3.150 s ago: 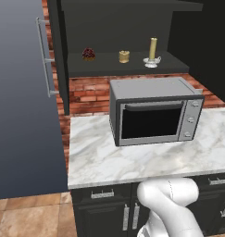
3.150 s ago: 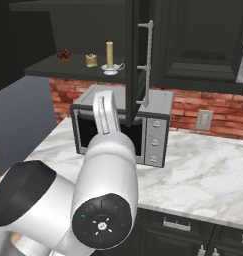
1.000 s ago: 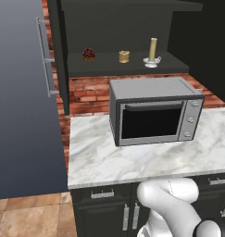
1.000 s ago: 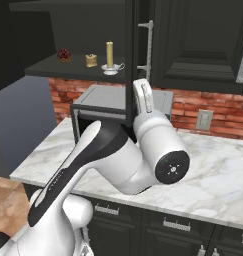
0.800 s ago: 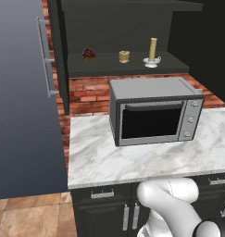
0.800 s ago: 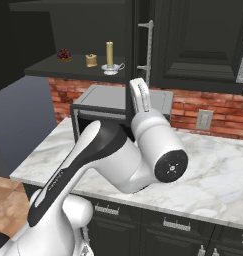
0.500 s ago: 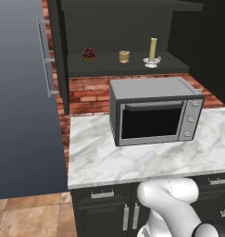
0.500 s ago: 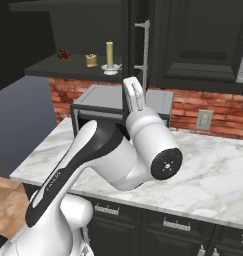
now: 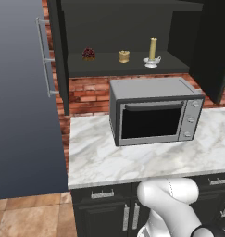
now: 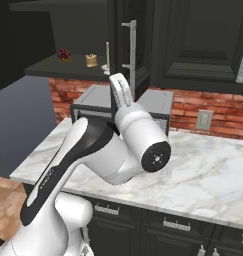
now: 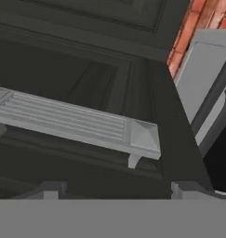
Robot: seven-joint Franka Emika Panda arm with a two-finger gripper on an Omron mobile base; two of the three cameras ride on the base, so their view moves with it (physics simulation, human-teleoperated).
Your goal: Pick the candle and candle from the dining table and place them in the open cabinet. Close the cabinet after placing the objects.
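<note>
Both candles stand on the dark shelf (image 9: 109,70) of the open black cabinet: the squat golden candle (image 9: 124,56) (image 10: 91,60) and, to its right, the tall pale candle (image 9: 153,48) (image 10: 107,54) on its silvery base. My gripper (image 11: 116,190) is open, its fingertips (image 11: 51,188) spread wide and holding nothing. It is close against the cabinet's right door (image 11: 86,83), just below the long silver bar handle (image 11: 77,123) (image 10: 129,55). In the right base view my white forearm (image 10: 121,92) reaches up beside that handle. The dining table is out of view.
A small dark-red lump (image 9: 89,53) sits left of the candles. The cabinet's left door (image 9: 21,102) stands swung wide open. Below the shelf a grey microwave (image 9: 153,111) rests on a marble counter (image 9: 100,157), with a brick wall (image 10: 203,107) behind.
In the right base view my hand has slid left along the right door, and the door's handle has shifted left with it. The candles have not moved.
</note>
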